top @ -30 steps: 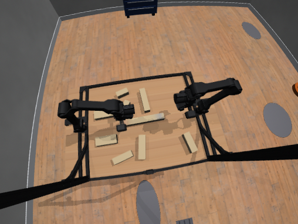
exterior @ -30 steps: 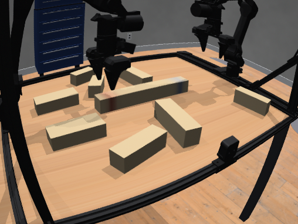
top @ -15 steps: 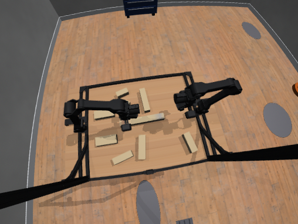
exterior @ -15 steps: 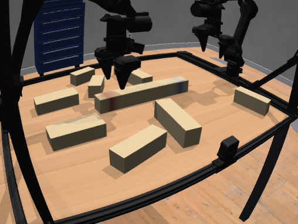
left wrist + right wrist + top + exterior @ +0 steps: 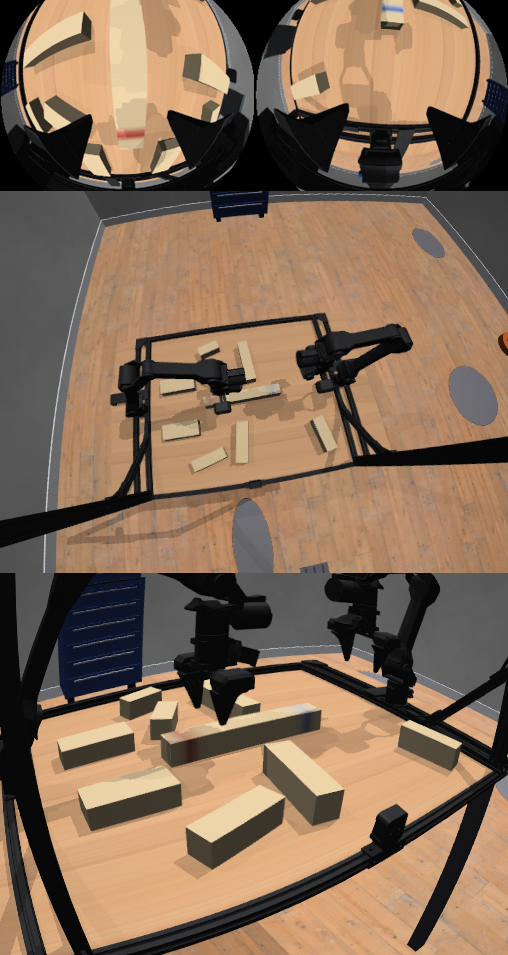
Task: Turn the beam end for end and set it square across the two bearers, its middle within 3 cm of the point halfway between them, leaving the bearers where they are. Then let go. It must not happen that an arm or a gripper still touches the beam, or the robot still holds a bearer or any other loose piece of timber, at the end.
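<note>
Beam [image 5: 260, 392] [image 5: 245, 732] [image 5: 128, 77] [image 5: 392, 18] lay flat on the table in the middle of the top view, its red band [image 5: 190, 745] [image 5: 130, 134] toward the left of the exterior frame and its blue band [image 5: 307, 718] [image 5: 392, 8] toward the right. Those bands probably served to prove the end-for-end turn.

Left gripper [image 5: 229, 393] [image 5: 210, 715] [image 5: 129, 114] hung above the red-banded part, fingers wide apart and nothing between them. In its wrist view they stood on either side of the timber's line, presumably so that they could straddle its width on descent. Right gripper [image 5: 316, 373] [image 5: 362, 666] [image 5: 388, 107] was also spread and empty, up and away from the blue end at the upper right of the exterior frame, perhaps to leave swinging room.

At left in the top view, an upper block [image 5: 177, 386] [image 5: 95, 743] and a lower block [image 5: 181, 430] [image 5: 127, 793] lay nearly parallel with a gap between, which suggested bearers, though the frames did not settle it. The beam crossed neither; lifting and turning remained to be done.

"What moved?"

"The left hand [image 5: 228, 395] [image 5: 210, 715] [image 5: 130, 117]! It slid along above the beam [image 5: 260, 392] [image 5: 250, 732] [image 5: 128, 64] [image 5: 392, 17], away from the red end [image 5: 190, 745] [image 5: 130, 134] and nearer the middle."

"Did its arm [image 5: 180, 370] [image 5: 212, 580] go too?"

"Yes, it reached out farther, toward the other arm [image 5: 367, 338] [image 5: 420, 613]. From the outside view, the hand now hides more of the block [image 5: 246, 361] [image 5: 247, 704] behind the beam."
</note>
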Available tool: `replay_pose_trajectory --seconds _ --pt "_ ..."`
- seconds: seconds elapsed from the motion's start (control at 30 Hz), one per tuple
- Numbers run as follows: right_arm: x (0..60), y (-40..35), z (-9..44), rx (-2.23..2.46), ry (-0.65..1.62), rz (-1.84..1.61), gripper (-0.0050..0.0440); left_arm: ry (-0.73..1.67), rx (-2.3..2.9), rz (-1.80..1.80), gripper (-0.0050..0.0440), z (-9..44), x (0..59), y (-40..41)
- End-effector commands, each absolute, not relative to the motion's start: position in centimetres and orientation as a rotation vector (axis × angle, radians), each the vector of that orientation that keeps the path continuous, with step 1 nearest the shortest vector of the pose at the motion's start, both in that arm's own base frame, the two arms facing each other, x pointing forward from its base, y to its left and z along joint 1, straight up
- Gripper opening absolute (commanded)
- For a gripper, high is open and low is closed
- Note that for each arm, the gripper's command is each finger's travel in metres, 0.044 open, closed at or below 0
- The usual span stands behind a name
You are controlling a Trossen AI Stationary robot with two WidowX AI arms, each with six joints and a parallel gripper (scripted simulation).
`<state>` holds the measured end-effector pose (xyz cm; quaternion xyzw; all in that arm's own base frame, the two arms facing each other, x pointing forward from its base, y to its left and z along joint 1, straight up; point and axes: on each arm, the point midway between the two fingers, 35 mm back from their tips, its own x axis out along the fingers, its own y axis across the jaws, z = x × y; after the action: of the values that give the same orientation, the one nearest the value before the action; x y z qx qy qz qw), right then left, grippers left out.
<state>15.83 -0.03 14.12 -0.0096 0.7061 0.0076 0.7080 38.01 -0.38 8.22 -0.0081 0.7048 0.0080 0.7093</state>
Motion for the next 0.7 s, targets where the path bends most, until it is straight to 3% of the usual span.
replay_pose_trajectory --seconds 0.0,0.67 --pt "15.7 0.0 14.1 -0.020 1.571 0.020 0.0440 1.571 -0.020 0.020 0.0440 7.8 38.9 -0.4" --pt "15.7 0.0 14.1 -0.020 1.571 0.020 0.0440 1.571 -0.021 0.021 0.0440 5.2 40.9 -0.5"
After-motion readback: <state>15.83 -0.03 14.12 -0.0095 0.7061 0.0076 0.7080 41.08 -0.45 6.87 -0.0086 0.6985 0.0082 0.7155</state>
